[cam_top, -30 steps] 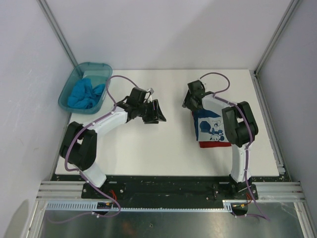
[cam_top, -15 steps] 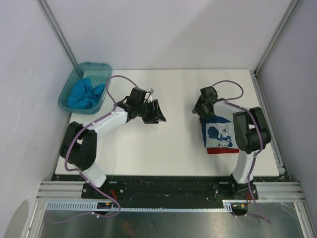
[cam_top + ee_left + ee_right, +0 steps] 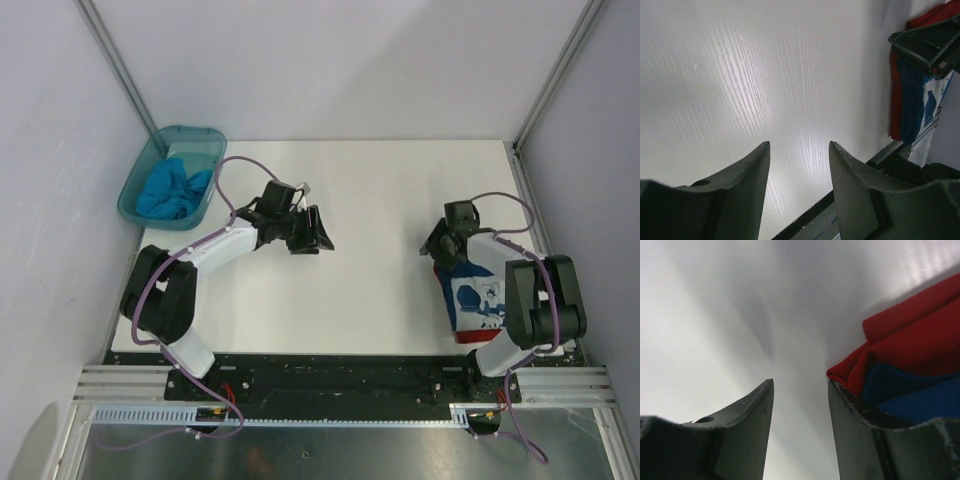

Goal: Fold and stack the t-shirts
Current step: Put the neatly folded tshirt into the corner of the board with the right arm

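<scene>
Navy t-shirt (image 3: 478, 300) lies folded on red t-shirt (image 3: 470, 337) at the table's (image 3: 380, 200) near right; turquoise t-shirt (image 3: 172, 190) sits crumpled in tub (image 3: 128, 192). We judge all soft, limp, light: pinch hems. Left end effector (image 3: 799, 147), right end effector (image 3: 800, 385): half-open, empty.

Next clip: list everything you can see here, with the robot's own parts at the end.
tub: one, translucent teal, at the far left corner of the table
turquoise shirt: one, bright turquoise, crumpled inside the tub
navy shirt: one, navy with a white and light-blue print, folded, on top of the red shirt near the table's near right edge
red shirt: one, red, folded, under the navy shirt
table: one, white, under everything
left arm: one, white and black, reaching toward mid-table
right arm: one, white and black, beside the stack
left gripper: one, black, open, empty, over bare table
right gripper: one, black, open, empty, beside the stack's edge
</scene>
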Tool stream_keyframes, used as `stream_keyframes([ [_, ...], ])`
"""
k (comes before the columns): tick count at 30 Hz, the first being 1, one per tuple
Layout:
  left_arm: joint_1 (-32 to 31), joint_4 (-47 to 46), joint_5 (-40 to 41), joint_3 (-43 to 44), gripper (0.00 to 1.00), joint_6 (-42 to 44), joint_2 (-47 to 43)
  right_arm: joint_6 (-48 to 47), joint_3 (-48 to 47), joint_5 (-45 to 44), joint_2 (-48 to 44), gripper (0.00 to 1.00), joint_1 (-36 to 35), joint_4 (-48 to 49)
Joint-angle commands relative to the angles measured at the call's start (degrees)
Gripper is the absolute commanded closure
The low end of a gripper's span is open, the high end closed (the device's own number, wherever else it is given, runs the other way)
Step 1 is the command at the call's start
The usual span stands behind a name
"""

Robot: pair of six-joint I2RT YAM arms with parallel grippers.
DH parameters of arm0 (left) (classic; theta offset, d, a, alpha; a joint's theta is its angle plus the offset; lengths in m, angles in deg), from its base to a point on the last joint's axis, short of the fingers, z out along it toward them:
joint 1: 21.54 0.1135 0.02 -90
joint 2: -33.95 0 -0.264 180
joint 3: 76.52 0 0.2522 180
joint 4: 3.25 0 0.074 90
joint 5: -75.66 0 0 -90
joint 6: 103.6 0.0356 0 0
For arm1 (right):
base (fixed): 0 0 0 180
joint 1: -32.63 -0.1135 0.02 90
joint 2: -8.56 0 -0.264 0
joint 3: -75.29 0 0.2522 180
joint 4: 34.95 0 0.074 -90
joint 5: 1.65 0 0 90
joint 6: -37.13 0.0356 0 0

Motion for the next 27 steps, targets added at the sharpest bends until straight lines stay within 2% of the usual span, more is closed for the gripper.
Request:
stream_keyframes([
  [1, 0.4, -1.1, -1.5, -0.4, 0.45, 1.0, -2.0, -2.1, 3.2, -0.7, -4.4, 0.48, 4.3, -3.7],
  [9, 0.4, -1.2, -1.0, -0.9, 0.45, 0.7, -2.7, -3.1, 3.9, 0.2, -6.4, 0.48, 9.9, -3.5],
  [14, 0.4, -1.2, -0.4, -1.3, 0.45, 0.7, -2.7, -4.0, 2.7, 5.2, -6.4, 0.47, 11.0, -0.8],
  [19, 0.4, -1.2, 0.0, -1.4, 0.45, 0.7, -3.1, -4.9, -3.2, 4.4, -4.5, 0.45, 8.6, -2.9],
  [27, 0.5, -1.2, 1.4, -1.8, 0.43, 1.3, -4.2, -3.6, -11.8, 3.0, -3.7, 0.41, -1.0, -6.4],
])
